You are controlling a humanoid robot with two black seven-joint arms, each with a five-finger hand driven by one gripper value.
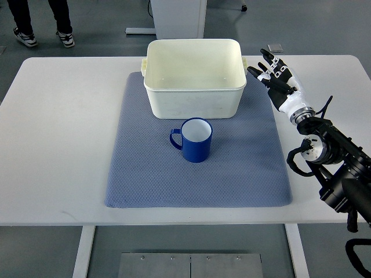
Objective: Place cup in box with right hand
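My fingers [268, 65] are spread and straight, holding nothing, tips pointing away from me toward the far edge of the bench [64, 139]. That's my right hand [277, 74], black fingers w/ white and grey palm shell, hovering over bare white bench top just right of the box [194, 76]; near its right rim but not touching it. Behind the hand, a white wrist cuff, then my black forearm [330, 156] w/ a cable loop runs down to the picture's right edge.

The box is a cream plastic tub, rectangular w/ rounded corners, open top, nothing in it. It sits on the far part of a blue-grey textured mat [197, 179] that covers the bench's middle. The box's far left corner hangs a bit past the mat edge.

The cup [196, 140] is a dark blue mug w/ white inside, upright, on the mat just in front of the box's near wall, approx centred on it. Handle points left. Cup and box are close but apart. Cup is well to the left of my hand and nearer to me than it, untouched.

Beyond the bench, top left, a person's legs [43, 23] in dark trousers and black-and-white sneakers on grey floor. A white cabinet base [177, 17] stands behind the box.
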